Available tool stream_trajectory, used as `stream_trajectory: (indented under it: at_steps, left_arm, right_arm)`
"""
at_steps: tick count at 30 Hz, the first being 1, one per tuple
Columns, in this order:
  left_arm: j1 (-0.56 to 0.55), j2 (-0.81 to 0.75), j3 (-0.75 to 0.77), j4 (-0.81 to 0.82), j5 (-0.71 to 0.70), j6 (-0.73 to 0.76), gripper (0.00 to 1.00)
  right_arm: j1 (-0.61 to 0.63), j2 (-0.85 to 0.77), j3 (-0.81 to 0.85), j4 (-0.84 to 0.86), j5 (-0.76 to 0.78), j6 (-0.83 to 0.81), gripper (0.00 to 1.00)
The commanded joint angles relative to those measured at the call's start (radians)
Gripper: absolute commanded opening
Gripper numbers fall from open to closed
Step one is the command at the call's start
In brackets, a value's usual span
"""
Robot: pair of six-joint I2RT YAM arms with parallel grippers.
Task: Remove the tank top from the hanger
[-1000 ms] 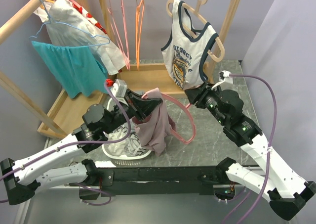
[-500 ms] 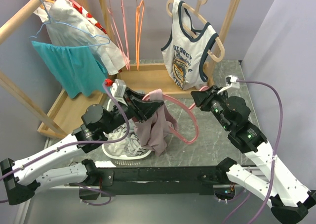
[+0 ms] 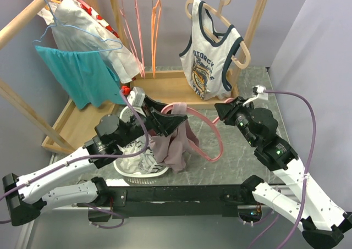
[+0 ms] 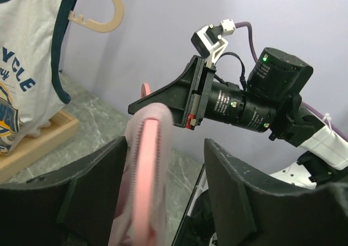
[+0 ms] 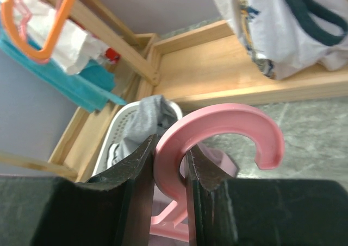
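**While Pinning the Hook, Easing the Top Off the Far Shoulder**

While clamping the right gripper (image 5: pixel 169 170) tight on the neck of the pink hanger (image 3: pixel 218 142) just below its hook, holding that end fixed above the table (image 3: pixel 236 150). Standing the left gripper (image 3: pixel 165 120) released, jaws wide apart on either side of the hanger's far shoulder, touching neither plastic nor cloth as far as the wrist view tells. Finding the mauve tank top (image 3: pixel 173 144) bunched over that shoulder, between the two arms and partly above the white basket (image 3: pixel 135 169).

Judging the step in hand as a regrip: bringing the released jaws off the plastic and down onto cloth alone, closing on a thick fold near the strap, not on the bar. Then pulling away from the hook, along the bar and slightly down, letting the strap slide over the shoulder tip instead of snagging. Holding the right grip steady and the hanger level, resisting any twist about the hook.

Lying roughly level, running the hanger's long axis from left gripper to the free shoulder, hook pointing toward the right arm. Hanging limp, running the top's long axis downward, hem pointing at the basket rim and table.
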Motion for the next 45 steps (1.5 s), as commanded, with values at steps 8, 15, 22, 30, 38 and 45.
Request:
stream_trajectory:
  at_steps: [8, 15, 22, 30, 38, 45]
  left_arm:
    - [-0.004, -0.104, -0.006, -0.077, -0.094, 0.04, 0.76]
    - [-0.004, -0.11, -0.043, -0.143, -0.083, 0.066, 0.67]
    - [-0.005, -0.119, -0.115, -0.208, -0.055, 0.059, 0.53]
    - [-0.005, -0.102, -0.19, -0.136, -0.034, 0.044, 0.55]
    - [-0.005, 0.037, -0.149, -0.019, -0.028, 0.047, 0.43]
    - [-0.004, 0.071, -0.112, -0.033, -0.059, 0.086, 0.01]
  right_arm:
    - [-0.004, 0.029, 0.123, -0.151, 0.238, -0.009, 0.0]
    - [-0.004, 0.038, 0.181, -0.191, 0.265, -0.03, 0.0]
    - [-0.012, 0.057, 0.199, -0.196, 0.256, -0.048, 0.0]
    - [-0.018, 0.065, 0.212, -0.189, 0.218, -0.036, 0.0]
    - [-0.018, 0.045, 0.221, -0.206, 0.201, -0.027, 0.0]
    - [-0.018, 0.026, 0.196, -0.209, 0.197, -0.015, 0.0]
